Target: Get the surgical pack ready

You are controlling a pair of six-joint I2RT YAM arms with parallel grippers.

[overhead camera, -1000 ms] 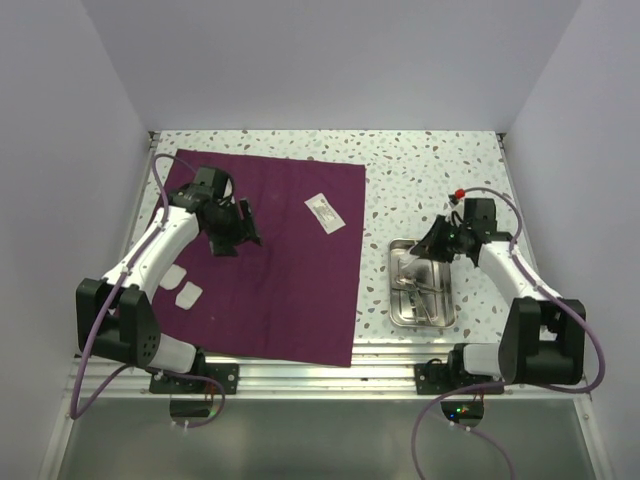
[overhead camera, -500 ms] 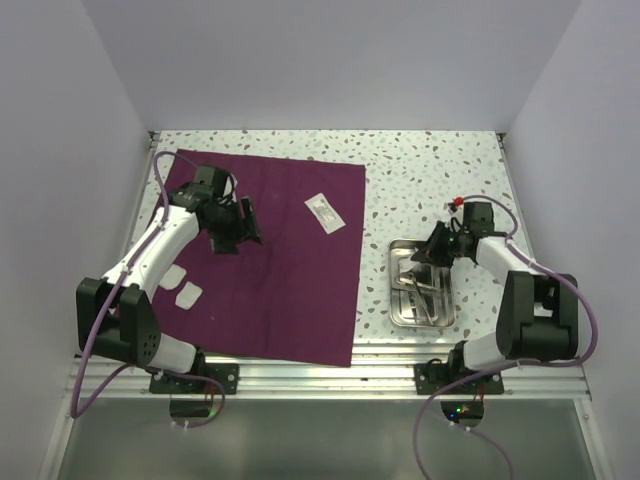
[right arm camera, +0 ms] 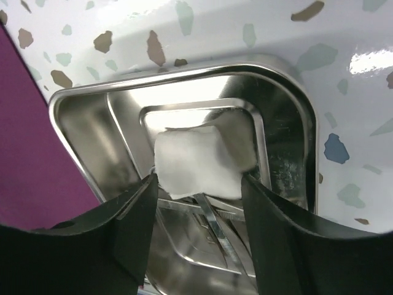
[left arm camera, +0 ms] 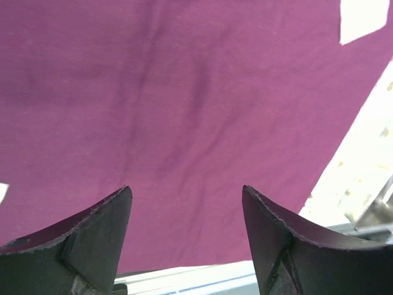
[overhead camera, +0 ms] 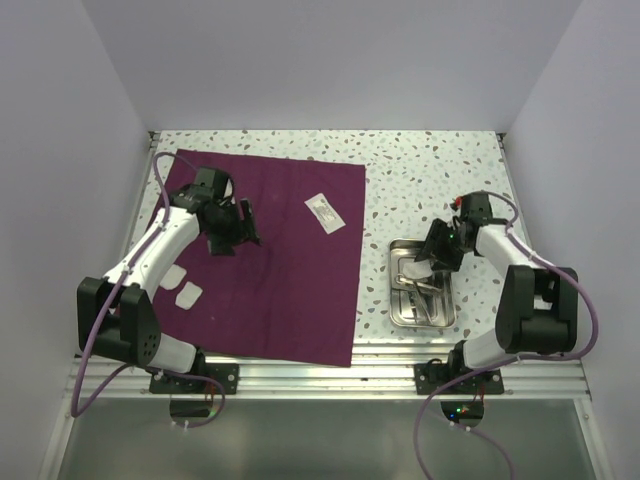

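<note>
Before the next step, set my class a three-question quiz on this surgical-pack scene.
1. True or false: the shiny rectangular steel tray sits on the flat deep-maroon fabric cloth.
2. The square white pad at the right claw lies: A on the cloth; B in the tray; C on the speckled table.
3. How many small white pads lie by the cloth's left edge?
Key: 1 false, beside it; 2 B; 3 two.

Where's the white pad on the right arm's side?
The white pad sits inside the steel tray, right of the maroon cloth. The right wrist view shows it over the thin instruments, just beyond the right gripper's parted fingertips.
</note>
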